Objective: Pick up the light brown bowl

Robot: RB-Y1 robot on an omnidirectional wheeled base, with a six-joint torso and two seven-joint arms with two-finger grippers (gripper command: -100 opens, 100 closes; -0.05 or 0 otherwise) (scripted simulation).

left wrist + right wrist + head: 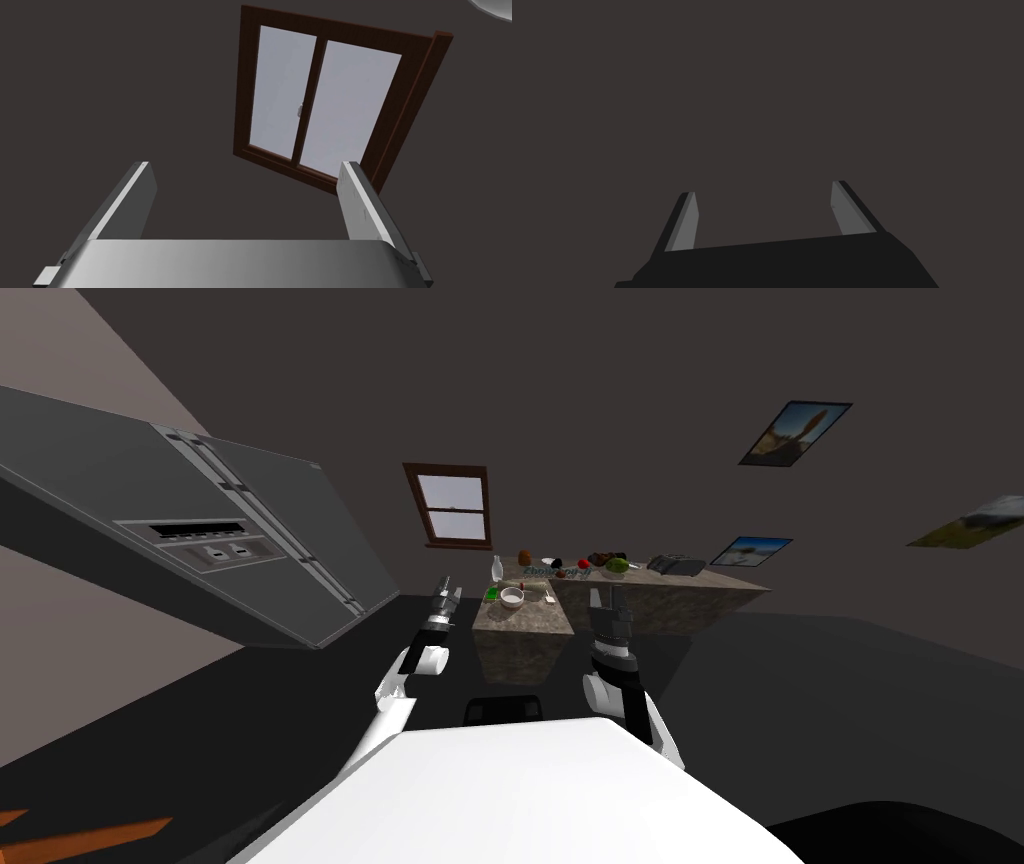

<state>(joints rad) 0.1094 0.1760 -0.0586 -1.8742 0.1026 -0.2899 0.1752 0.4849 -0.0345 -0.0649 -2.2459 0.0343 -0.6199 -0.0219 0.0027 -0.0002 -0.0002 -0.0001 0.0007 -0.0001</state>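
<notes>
Dark walls (620,378); window (449,505); grey fridge (240,538)

The left gripper (245,163) stands with its jaws spread wide apart.

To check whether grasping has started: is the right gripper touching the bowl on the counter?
Apart. The head view shows a stretch of counter between the pale bowl and the right gripper. It is open, holding nothing.
</notes>
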